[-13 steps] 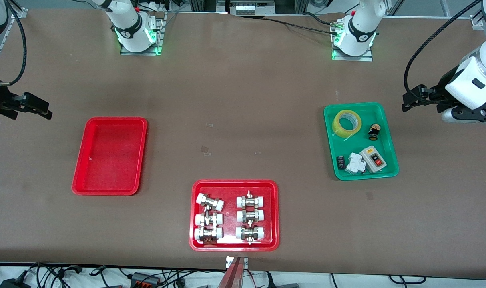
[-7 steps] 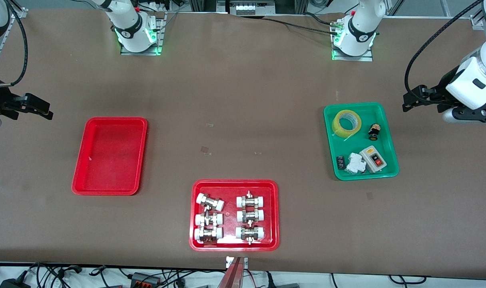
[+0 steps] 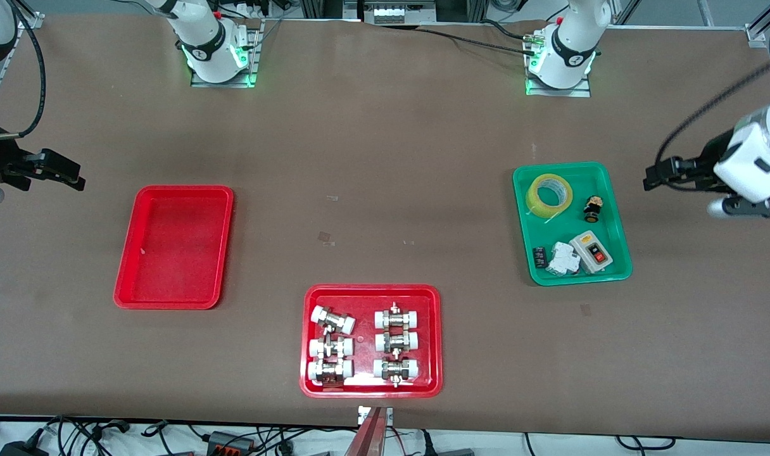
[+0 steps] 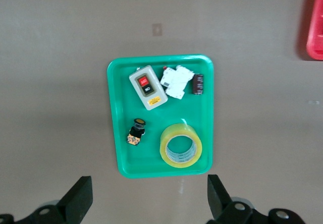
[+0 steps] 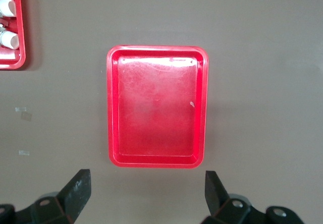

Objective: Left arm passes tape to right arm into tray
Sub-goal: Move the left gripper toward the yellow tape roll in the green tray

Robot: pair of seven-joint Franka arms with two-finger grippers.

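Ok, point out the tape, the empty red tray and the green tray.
tape (image 3: 549, 194): front view, on the yellow roll's band.
red tray (image 3: 176, 247): front view, on its bare floor.
green tray (image 3: 606, 190): front view, on its floor near the rim.

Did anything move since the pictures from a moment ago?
Only the left gripper moved: open and empty, it shifted a little nearer the front camera, off the green plastic tray's end. The open right gripper, yellow translucent tape roll and plain red rectangular tray stayed put.
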